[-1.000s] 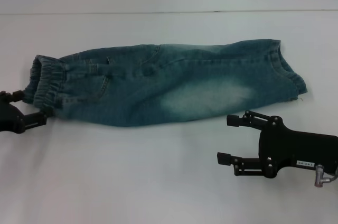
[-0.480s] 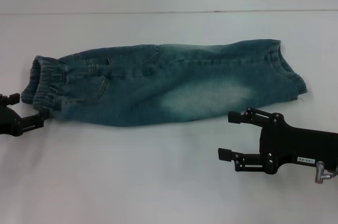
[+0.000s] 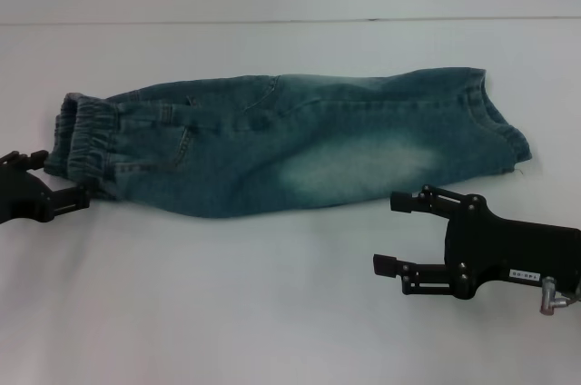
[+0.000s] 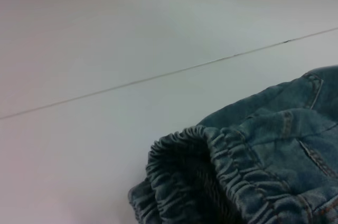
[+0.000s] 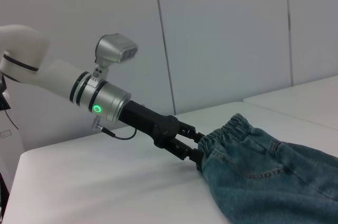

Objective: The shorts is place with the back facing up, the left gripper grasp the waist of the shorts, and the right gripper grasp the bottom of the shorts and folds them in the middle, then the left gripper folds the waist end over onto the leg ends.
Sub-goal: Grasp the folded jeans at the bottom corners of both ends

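Blue denim shorts (image 3: pixel 300 144) lie folded lengthwise across the white table, with the elastic waist (image 3: pixel 86 135) at the left and the leg ends (image 3: pixel 495 122) at the right. My left gripper (image 3: pixel 62 176) is open at the waist's near corner, its fingers straddling the bunched band. The right wrist view shows that left gripper (image 5: pixel 196 147) touching the waist of the shorts (image 5: pixel 264 171). In the left wrist view the gathered waistband (image 4: pixel 211 171) fills the near corner. In front of the leg ends, apart from the cloth, my right gripper (image 3: pixel 392 235) stands open and holds nothing.
The white table (image 3: pixel 227 312) runs wide in front of the shorts. A seam line (image 3: pixel 272 20) crosses it behind them. White wall panels (image 5: pixel 222 34) stand beyond the table's left side.
The left gripper has pushed to the right into the waist, and the waistband has bunched and shifted slightly right. The right gripper has stayed in place.
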`<state>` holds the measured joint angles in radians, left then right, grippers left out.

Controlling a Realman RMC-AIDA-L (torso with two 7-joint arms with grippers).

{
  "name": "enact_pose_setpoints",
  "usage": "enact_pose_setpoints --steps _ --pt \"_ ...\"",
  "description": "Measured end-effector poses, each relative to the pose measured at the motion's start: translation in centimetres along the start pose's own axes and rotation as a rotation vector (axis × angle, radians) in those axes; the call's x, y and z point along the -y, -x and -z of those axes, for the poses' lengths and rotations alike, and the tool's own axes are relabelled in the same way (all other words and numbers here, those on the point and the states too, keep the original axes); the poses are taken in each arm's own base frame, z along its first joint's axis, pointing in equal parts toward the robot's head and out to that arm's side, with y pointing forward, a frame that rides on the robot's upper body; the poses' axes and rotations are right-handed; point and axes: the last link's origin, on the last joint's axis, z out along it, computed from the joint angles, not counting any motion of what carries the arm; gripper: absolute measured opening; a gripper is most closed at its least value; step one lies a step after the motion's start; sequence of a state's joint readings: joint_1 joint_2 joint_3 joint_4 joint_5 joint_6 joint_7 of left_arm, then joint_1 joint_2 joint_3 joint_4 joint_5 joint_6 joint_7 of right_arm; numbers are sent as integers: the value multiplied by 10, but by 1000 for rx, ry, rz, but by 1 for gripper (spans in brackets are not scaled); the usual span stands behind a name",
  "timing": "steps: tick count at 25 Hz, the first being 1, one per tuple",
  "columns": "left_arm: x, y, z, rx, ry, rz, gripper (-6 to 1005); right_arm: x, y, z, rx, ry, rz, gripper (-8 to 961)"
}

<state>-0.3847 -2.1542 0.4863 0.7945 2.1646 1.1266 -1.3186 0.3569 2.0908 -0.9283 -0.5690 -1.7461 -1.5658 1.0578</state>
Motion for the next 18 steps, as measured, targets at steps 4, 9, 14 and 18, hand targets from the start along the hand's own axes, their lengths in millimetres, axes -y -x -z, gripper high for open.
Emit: enact_pose_setpoints --steps 4,9,14,18 --pt "-1 -1 2 -5 20 -7 898 1 0 0 -2 -8 -1 909" --pt "-4 -1 5 -13 54 -21 897 2 -1 0 -4 -17 -1 908" --pt "-6 1 4 -12 65 -31 844 3 0 1 -3 -20 -7 907" --pt "-8 2 0 -3 69 -34 739 3 -1 0 -4 -17 -14 906"
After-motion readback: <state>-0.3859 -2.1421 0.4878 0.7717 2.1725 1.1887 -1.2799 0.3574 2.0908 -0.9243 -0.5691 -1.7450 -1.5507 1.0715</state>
